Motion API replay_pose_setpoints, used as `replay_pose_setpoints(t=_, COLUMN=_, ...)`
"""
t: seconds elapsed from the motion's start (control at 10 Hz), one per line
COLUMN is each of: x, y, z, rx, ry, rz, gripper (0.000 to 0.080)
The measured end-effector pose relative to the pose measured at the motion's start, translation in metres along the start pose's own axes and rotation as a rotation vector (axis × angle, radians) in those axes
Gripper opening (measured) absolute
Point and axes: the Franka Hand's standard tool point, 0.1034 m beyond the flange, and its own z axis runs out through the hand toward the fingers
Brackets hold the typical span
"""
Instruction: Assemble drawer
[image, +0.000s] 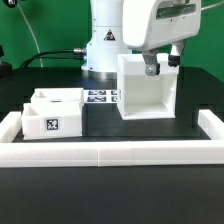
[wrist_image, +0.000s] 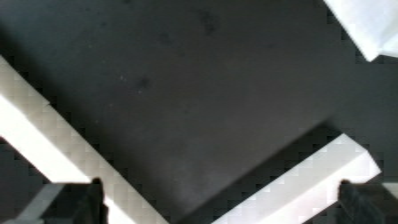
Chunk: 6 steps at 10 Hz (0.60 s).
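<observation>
The drawer housing (image: 146, 88), a white open cube, stands upright on the black table right of centre in the exterior view. Two small white open-top trays (image: 52, 112) sit one behind the other at the exterior view's left, the front one with a black-and-white tag. My gripper (image: 163, 66) hovers in front of the housing, on the camera's side of it. In the wrist view my gripper (wrist_image: 214, 205) is open and empty, with dark fingertips (wrist_image: 64, 205) wide apart. Below them, two white bands (wrist_image: 54, 130) meet in a corner over the black table. I cannot tell which part they belong to.
The marker board (image: 100, 97) lies flat to the right of the trays, in front of the robot base. The long low white border rail (image: 110, 152) runs along the table's front and up both sides. A white patch (wrist_image: 374, 25) shows at one corner of the wrist view.
</observation>
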Motion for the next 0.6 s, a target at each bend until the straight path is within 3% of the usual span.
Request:
replay_pose_setpoints(t=0.3, x=-0.002, y=-0.002, z=0.000, rx=0.000, ry=0.003, rz=0.029, gripper=0.0650)
replay_pose_setpoints(t=0.6, x=-0.025, y=-0.032, z=-0.008, rx=0.003, ry=-0.017, rz=0.231, gripper=0.0650)
